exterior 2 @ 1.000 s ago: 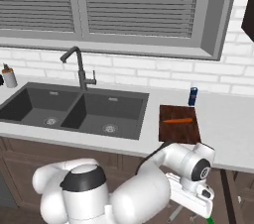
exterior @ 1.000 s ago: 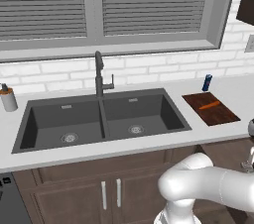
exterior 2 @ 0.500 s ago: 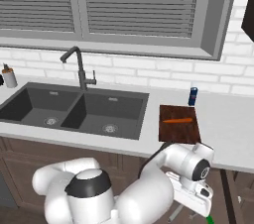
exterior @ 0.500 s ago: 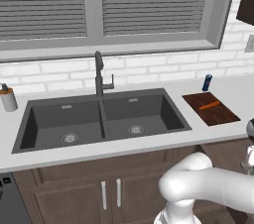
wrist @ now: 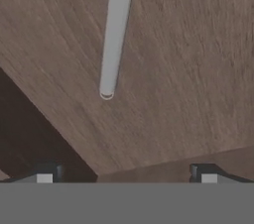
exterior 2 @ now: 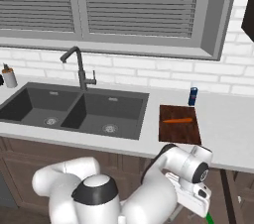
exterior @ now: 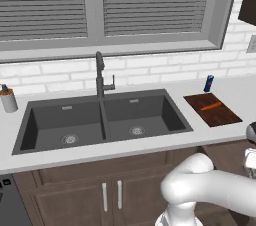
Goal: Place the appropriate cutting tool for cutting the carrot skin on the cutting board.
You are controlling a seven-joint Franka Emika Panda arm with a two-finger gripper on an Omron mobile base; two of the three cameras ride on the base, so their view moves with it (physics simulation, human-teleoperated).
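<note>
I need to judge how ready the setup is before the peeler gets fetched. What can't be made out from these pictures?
- The cutting tool itself: not identifiable in the base views or hand view.
- What utensil lies in the open wooden drawer: hand view, just its grey handle shows.
- Blue can beside the cutting board: right base view, label too small.
- Carrot: left base view, too small to see detail.
- Gripper: hand view, just the tips show, set wide apart.

Home kitchen: dark double-basin sink (exterior: 37, 142) with black tall faucet (exterior: 100, 75), white brick backsplash (exterior: 150, 72), brown wooden cabinets (exterior: 75, 190), shuttered window (exterior: 150, 5).
</note>
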